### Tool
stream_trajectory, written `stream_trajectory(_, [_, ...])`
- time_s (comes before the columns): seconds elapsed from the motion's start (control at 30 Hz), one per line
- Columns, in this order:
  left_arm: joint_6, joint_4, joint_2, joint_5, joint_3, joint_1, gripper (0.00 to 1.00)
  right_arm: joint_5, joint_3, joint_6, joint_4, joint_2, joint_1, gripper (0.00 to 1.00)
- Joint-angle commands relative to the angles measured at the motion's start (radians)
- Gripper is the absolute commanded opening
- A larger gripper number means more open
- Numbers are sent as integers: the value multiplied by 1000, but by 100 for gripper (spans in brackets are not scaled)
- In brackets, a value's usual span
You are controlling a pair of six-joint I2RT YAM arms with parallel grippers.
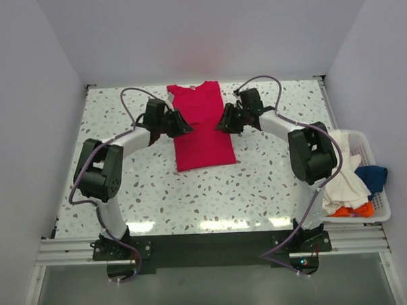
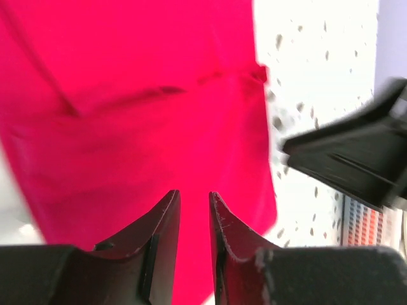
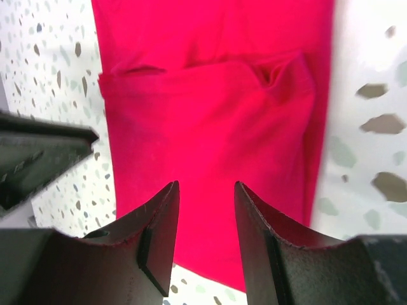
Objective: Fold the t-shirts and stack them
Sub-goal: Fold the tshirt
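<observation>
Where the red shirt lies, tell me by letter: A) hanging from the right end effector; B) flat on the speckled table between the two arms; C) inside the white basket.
B: the red shirt lies flat on the table, while the basket at the right edge holds other clothes.

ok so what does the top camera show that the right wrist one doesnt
Only the top view: the basket at the right edge of the table, holding a cream-white shirt, a dark blue shirt and an orange shirt.
Only the right wrist view: the folded edge across the red t-shirt up close, beyond the right gripper and its parted fingers.
Both: the red t-shirt, the speckled table and the left gripper.
</observation>
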Motion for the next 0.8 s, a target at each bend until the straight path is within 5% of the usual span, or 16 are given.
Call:
stream_trajectory(0.0, [-43,75,-114,5,-107,-76,29,-58,-82,61,91,-32,13,43])
stream_trajectory(0.3, [-117,179,-199,-47,-489,-107,24,3,-298,103,115,-52,-5,42])
stream_trajectory(0.77, [-75,98,-280,-53,-485,-108,24,109,-389,70,40,-277,30,42])
